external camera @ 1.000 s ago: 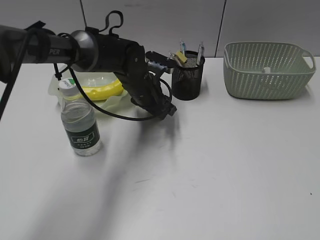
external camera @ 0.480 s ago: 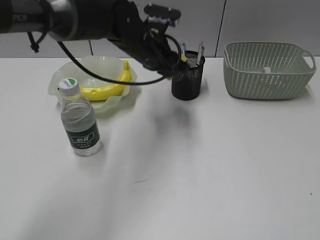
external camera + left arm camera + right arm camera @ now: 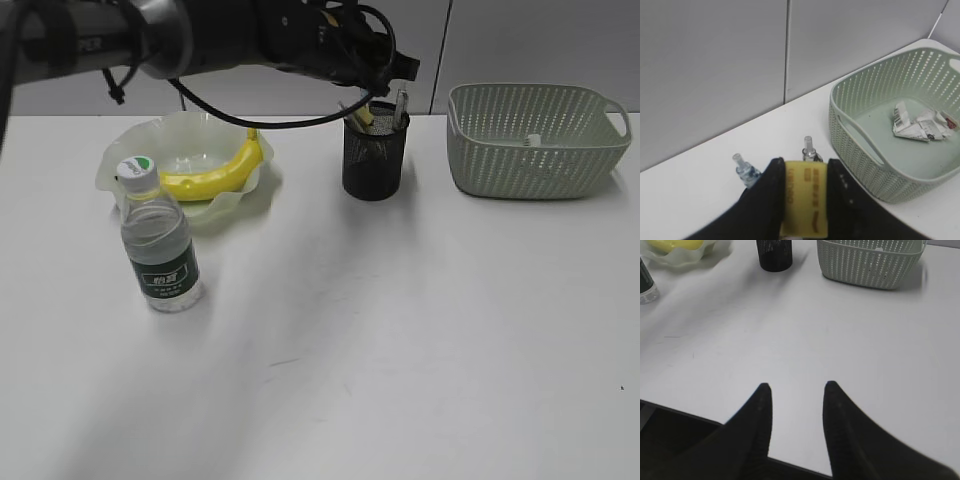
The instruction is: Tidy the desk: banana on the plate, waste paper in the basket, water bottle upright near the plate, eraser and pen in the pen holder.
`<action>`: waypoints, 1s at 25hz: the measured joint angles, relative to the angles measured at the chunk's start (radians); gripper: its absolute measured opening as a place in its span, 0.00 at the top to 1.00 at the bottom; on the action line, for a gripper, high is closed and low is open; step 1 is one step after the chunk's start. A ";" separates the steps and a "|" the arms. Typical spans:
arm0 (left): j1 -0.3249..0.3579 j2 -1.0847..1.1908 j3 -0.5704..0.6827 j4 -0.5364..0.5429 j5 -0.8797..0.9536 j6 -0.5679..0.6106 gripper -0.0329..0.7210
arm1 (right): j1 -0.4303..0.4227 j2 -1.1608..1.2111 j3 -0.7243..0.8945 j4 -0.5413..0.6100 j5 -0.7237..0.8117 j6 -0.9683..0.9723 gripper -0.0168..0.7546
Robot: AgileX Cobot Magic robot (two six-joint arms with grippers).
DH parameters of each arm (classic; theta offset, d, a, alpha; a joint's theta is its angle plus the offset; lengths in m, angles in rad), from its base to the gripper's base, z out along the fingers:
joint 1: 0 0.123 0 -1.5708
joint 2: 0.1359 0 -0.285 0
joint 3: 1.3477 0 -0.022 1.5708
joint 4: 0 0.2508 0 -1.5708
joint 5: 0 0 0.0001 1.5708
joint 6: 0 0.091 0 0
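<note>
My left pincer is clamped on the yellow eraser, one finger on each side of it, and in the exterior view that arm reaches across just above the pen holder. From the wrist I see two clear pen tips poking up just beyond the eraser, so I judge the pens are already standing in the holder. Most of the tidying looks finished: the banana lies in the plate, the water bottle stands upright just in front of that plate, and the waste paper sits on the floor of the basket. What seems left is the eraser alone; whether it is already lowered partly into the cup I cannot tell, since my fingers hide its lower end. My right pincer hangs over a bare stretch of the desk with its fingers spread and nothing between them, well apart from everything.
</note>
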 joint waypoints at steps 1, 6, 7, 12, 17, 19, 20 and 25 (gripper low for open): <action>-0.001 0.029 -0.032 -0.005 0.014 0.000 0.70 | 0.000 0.000 0.000 0.000 0.000 0.000 0.61; 0.000 0.139 -0.178 -0.020 0.089 0.000 0.67 | 0.000 0.000 0.000 0.000 0.000 0.000 0.61; 0.001 0.152 -0.193 -0.022 0.097 0.000 0.65 | 0.000 0.000 0.000 0.000 0.000 0.000 0.61; 0.003 0.181 -0.209 -0.021 0.124 0.000 0.51 | 0.000 0.000 0.000 0.000 0.000 0.000 0.61; 0.011 0.175 -0.210 0.000 0.153 0.001 0.49 | 0.000 0.000 0.000 0.000 0.000 0.000 0.61; 0.014 0.153 -0.210 0.011 0.194 0.008 0.49 | 0.000 0.000 0.000 0.000 0.000 0.000 0.61; 0.014 0.132 -0.210 0.014 0.226 0.010 0.49 | 0.000 0.000 0.000 0.000 0.000 0.000 0.61; 0.014 -0.044 -0.142 0.016 0.382 0.074 0.49 | 0.000 0.000 0.000 0.000 0.000 0.000 0.61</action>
